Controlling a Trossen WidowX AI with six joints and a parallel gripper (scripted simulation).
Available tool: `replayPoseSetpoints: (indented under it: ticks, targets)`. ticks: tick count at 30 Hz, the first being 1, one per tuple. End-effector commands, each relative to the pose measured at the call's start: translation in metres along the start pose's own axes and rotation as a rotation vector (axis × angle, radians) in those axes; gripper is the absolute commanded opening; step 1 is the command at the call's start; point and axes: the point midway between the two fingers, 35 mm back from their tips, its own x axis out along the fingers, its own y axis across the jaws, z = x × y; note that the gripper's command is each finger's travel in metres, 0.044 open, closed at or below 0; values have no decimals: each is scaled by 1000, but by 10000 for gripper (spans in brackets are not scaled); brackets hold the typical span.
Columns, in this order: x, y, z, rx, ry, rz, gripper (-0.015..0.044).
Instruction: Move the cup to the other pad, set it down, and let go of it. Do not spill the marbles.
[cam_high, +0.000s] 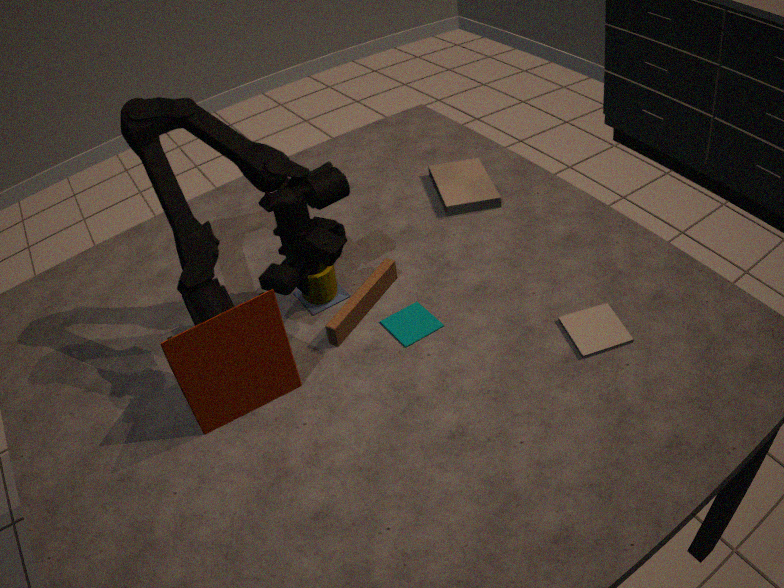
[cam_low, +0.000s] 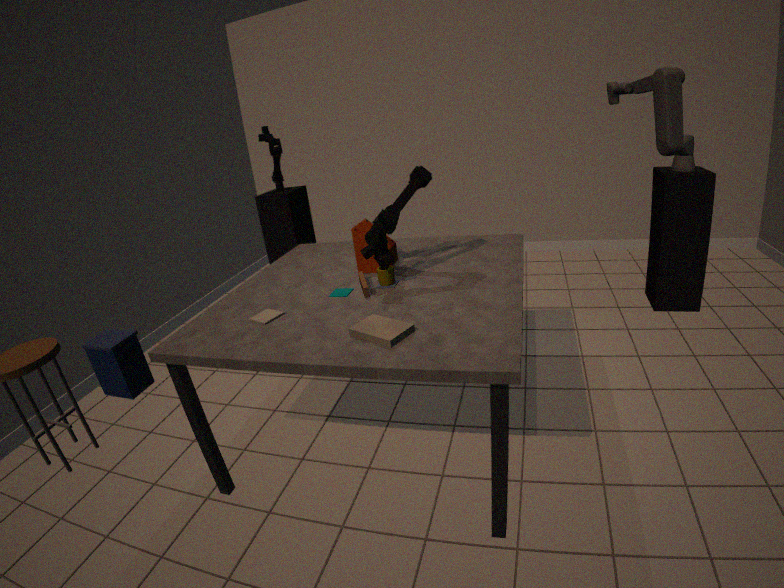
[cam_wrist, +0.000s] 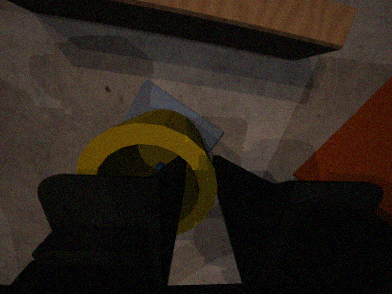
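Note:
The yellow cup (cam_high: 321, 289) (cam_low: 385, 277) (cam_wrist: 142, 132) stands upright on the blue-grey pad (cam_high: 318, 308) (cam_wrist: 150, 93). At least one blue marble (cam_wrist: 160, 166) shows inside; the fingers hide part of the interior. My gripper (cam_wrist: 199, 160) points down at the cup, one finger inside the rim and the other outside, with the cup's wall between them. The fingers stand narrowly apart, and a small gap shows beside the wall, so they are not shut on it. In the top and exterior views the fingertips are largely hidden. The teal pad (cam_high: 411, 324) (cam_low: 341, 292) lies bare beyond the wooden bar.
The low wooden bar (cam_high: 362, 303) (cam_low: 364, 284) (cam_wrist: 260, 14) stands between the two pads. An orange panel (cam_high: 234, 363) (cam_low: 360, 251) (cam_wrist: 357, 157) stands upright beside the arm's base. A thick beige block (cam_high: 465, 183) (cam_low: 381, 327) and a thin beige slab (cam_high: 595, 329) (cam_low: 267, 315) lie farther off.

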Motion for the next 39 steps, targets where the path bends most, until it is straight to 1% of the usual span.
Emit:
replayPoseSetpoints:
  ticks: [1,9,10,15,39]
  targets:
    - [0,0,0,-1,0,0,73]
    - [0,0,0,-1,0,0,20]
    - [0,0,0,-1,0,0,0]
    - [-6,1,1,0,-2,-1,0]
    - [-67,-1,5,7,2,-3,0]
